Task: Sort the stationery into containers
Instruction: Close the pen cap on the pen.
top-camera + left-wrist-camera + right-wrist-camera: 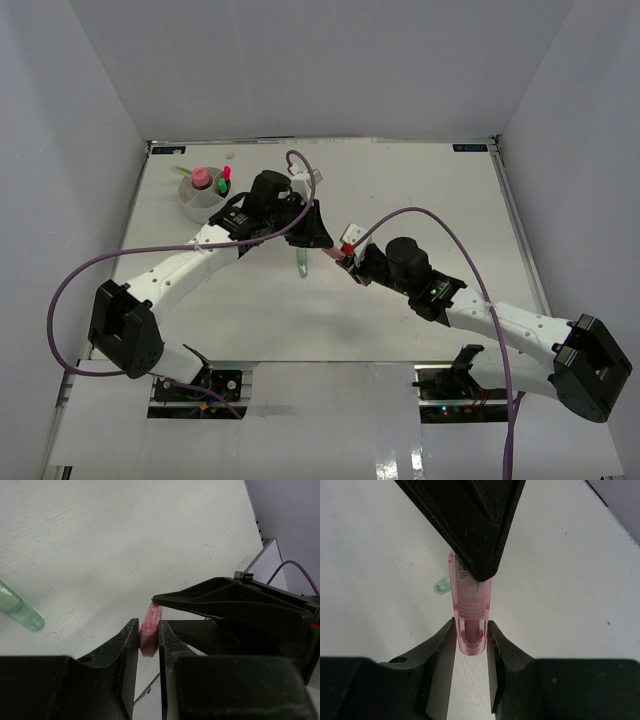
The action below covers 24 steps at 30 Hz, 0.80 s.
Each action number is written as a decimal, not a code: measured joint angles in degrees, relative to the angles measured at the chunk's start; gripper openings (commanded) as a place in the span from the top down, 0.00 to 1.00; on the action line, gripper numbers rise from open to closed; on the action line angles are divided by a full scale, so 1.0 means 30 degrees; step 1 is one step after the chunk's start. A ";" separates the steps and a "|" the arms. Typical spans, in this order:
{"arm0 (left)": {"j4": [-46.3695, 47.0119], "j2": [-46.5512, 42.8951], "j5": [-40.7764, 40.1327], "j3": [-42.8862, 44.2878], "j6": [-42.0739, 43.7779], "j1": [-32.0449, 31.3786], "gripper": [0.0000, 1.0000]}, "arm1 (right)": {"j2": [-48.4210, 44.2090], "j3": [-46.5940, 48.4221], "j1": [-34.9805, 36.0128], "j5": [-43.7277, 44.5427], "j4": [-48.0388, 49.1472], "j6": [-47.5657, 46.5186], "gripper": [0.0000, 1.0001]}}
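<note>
**At the middle of the tabletop (430, 180): pink marker (470, 595) pinched at both ends**

Near the tabletop's centre, the translucent pink marker is held between the two arms. The right gripper (470, 632) is closed on one end of it, with a finger pressed against each side. The left gripper (148, 632) clamps the opposite end in the same way, and its fingers come nearly tip to tip with the right gripper's. Just beside them a pale green marker (302, 262) lies flat on the tabletop, apart from both grippers. Well to the left, toward the far edge, stands the round white organiser cup (188, 207). A pink tube (201, 178) and a green-capped marker (222, 187) stand upright in it.
</note>
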 measured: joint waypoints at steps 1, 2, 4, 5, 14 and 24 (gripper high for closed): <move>-0.0007 0.0044 -0.0095 0.0000 0.0000 -0.0080 0.80 | 0.0000 0.0000 0.0000 0.0015 -0.0109 -0.0007 0.84; 0.0015 0.0080 -0.0204 -0.0007 0.0000 -0.0175 0.80 | 0.0000 0.0000 0.0000 0.0058 -0.0204 -0.0029 0.84; 0.0066 0.0131 -0.0342 -0.0029 0.0000 -0.0270 0.80 | 0.0000 0.0000 -0.0007 0.0095 -0.0306 -0.0066 0.85; 0.0131 0.0146 -0.0393 -0.0051 -0.0007 -0.0313 0.80 | 0.0000 0.0036 -0.0015 0.0124 -0.0393 -0.0087 0.85; 0.0576 0.0364 -0.0648 -0.0197 -0.0080 -0.0612 0.79 | 0.0015 0.0612 -0.0051 0.0291 -0.1843 -0.0386 0.86; 0.1035 0.0736 -0.0852 -0.0197 -0.0226 -0.0765 0.78 | 0.0357 0.1326 -0.0240 0.0357 -0.3038 -0.0474 0.86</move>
